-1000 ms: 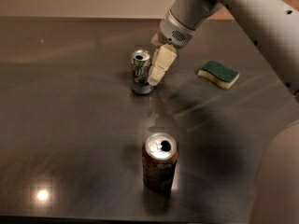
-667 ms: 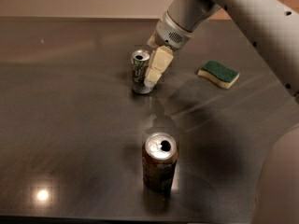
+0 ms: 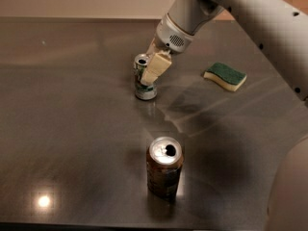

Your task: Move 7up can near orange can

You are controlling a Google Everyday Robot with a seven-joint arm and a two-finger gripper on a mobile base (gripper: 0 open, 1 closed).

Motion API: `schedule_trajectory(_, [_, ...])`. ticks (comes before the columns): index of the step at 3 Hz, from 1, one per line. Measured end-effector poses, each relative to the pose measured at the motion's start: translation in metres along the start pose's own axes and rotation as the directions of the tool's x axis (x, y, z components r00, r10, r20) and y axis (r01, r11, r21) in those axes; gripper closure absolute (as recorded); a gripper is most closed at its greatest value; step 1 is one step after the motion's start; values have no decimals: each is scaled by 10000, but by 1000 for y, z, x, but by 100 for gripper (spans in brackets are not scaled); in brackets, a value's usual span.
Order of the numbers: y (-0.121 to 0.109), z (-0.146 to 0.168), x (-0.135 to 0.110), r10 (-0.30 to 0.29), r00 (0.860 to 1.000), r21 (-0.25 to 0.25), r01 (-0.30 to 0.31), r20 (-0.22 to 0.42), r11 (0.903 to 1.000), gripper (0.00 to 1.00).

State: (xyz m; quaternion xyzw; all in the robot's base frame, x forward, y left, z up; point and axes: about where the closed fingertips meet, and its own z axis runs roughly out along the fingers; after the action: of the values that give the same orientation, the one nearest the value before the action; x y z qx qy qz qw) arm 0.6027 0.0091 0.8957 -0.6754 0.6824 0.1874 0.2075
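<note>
1. Step in hand, as judged: pick-up of the 7up can [image 3: 141,81]. Carry toward the orange can [image 3: 164,172] not yet done.
2. 7up can: on the bench [image 3: 72,129], mid-far area, base down on the surface, looks leaned a touch. Well apart from the orange can, which stands upright near the front edge, slightly right of the 7up can's line.
3. End effector [image 3: 153,72]: hangs in from the upper right on the arm [image 3: 250,13], right at the 7up can, lying over its right side from the rim down past mid-body. In contact, by the look of it.
4. Grip state: cannot tell (far side hidden behind the can), so no call on clamped versus released.
5. Next move calls for a firm hold first. Then a low lift, just clear of the bench, and a straight run toward the front. Set down just beside the orange can, not touching.
6. Watch for a light can slipping or tipping on the lift, and a bump on the orange can at set-down (tab opening visible on top, contents unknown).
7. Sponge [image 3: 225,76] off to the right, clear of that path.
</note>
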Motion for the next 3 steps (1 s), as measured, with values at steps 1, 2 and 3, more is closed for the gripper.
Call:
schedule_trajectory(1, [2,-7,0,-23,10000,-7,23,88,10000,65])
schedule_trajectory(2, [14,-22,5,-212,9998,-183,213,70,9996,88])
schedule_trajectory(3, [39,-41,16,-436,9990,-511,439,61,9977,100])
